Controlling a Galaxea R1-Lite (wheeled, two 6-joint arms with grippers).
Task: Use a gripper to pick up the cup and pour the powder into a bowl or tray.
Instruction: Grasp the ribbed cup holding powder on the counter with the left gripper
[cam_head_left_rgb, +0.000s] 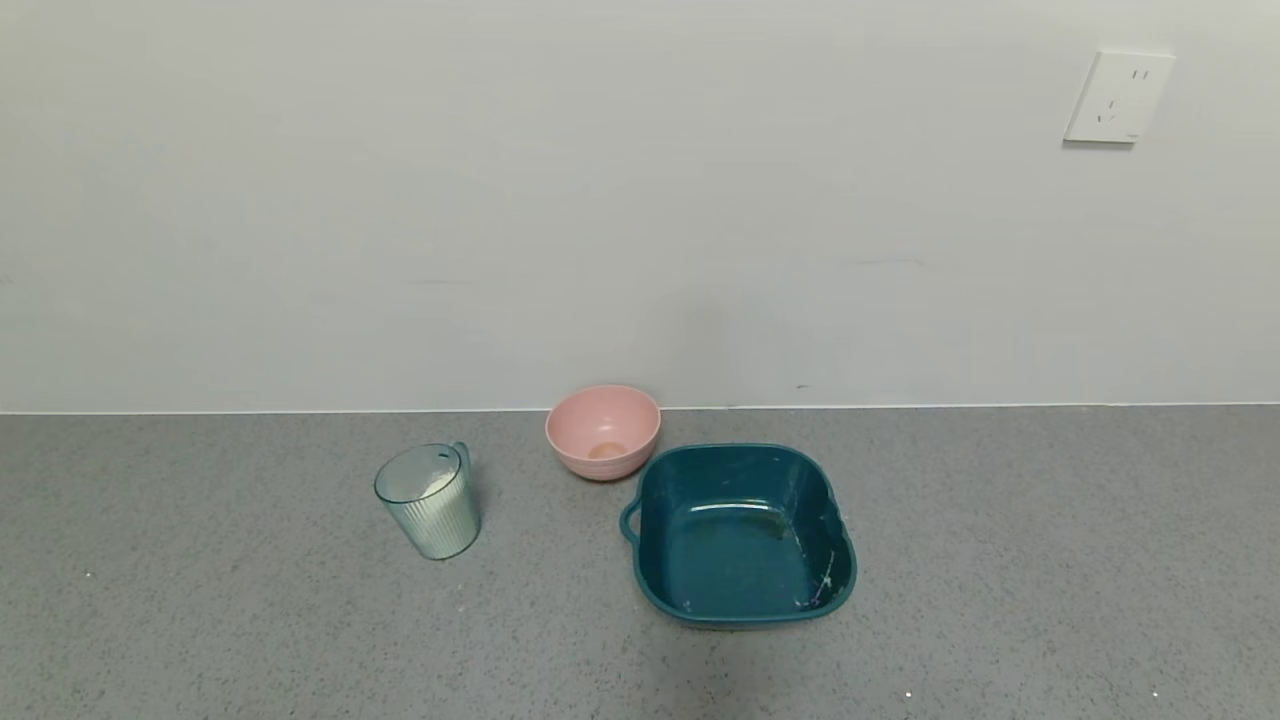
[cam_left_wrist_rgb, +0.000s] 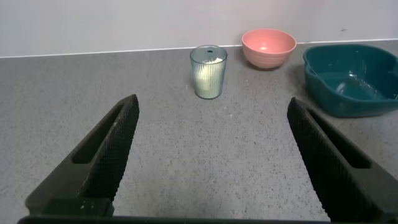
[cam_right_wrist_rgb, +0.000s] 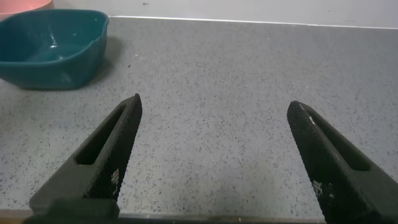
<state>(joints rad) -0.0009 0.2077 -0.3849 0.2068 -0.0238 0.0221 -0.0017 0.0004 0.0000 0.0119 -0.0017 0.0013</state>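
Cup (cam_head_left_rgb: 428, 500) (w/ powder (cam_head_left_rgb: 437, 484)) upright — left of basin (cam_head_left_rgb: 742, 598).

Only the fingers of the two grippers show. The left gripper (cam_left_wrist_rgb: 211, 158) has two black fingers (cam_left_wrist_rgb: 102, 155), long and wedge-shaped, narrow at the tip and wider toward the base. Their inner faces carry a fine ribbed texture, and each outer side has a long sunken slot. The right gripper (cam_right_wrist_rgb: 214, 158) has the same black fingers (cam_right_wrist_rgb: 99, 162) (with small white marks near the base, too small to read).
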